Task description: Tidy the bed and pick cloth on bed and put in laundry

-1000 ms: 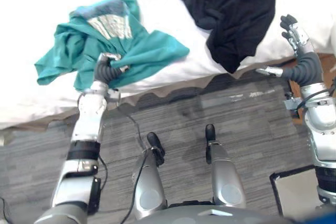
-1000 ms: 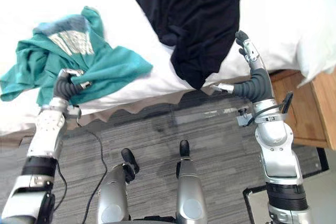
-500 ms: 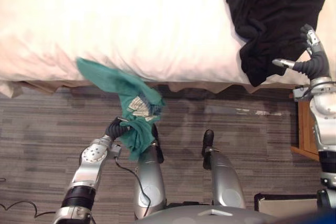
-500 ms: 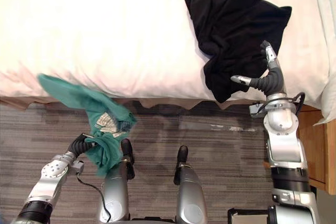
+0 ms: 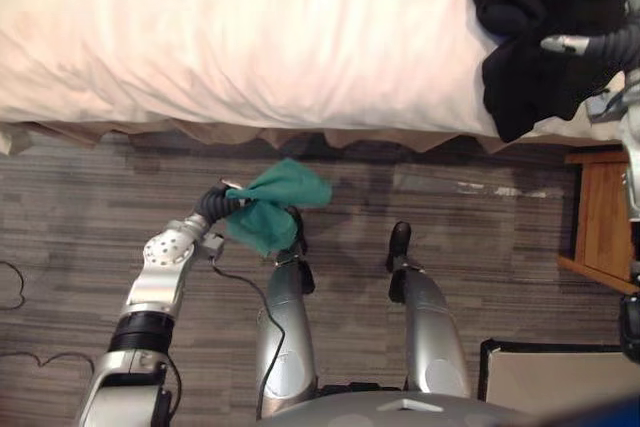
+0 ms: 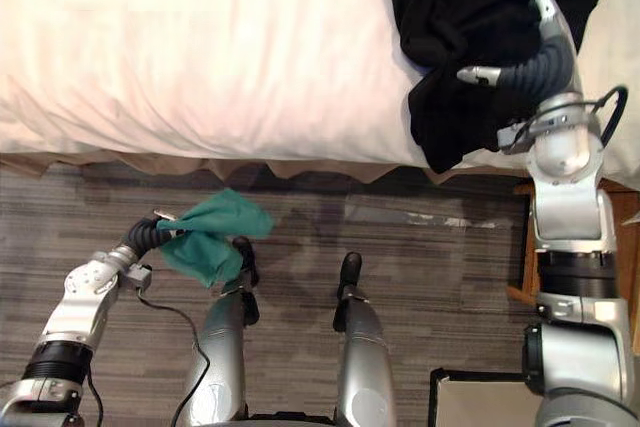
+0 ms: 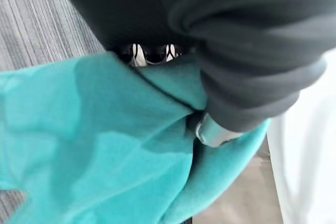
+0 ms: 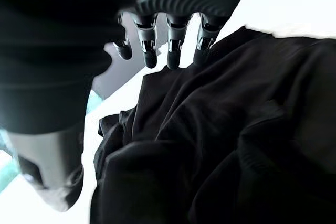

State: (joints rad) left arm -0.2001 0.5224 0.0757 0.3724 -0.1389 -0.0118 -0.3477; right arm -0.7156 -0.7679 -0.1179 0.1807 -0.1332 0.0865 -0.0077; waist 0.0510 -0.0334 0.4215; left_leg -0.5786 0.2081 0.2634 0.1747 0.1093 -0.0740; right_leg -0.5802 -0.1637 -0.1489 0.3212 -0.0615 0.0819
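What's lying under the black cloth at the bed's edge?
The black cloth lies on the white bedding, its lower end hanging over the edge. Anything beneath its folds is covered. The right hand hovers over it, open.

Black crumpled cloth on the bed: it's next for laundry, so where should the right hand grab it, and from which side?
The black crumpled cloth lies heaped on the white bed; take its thick bunched fold near the mattress edge from above, where the open right hand hovers: a top pinch probably gathers most layers. The left hand holds the teal cloth.
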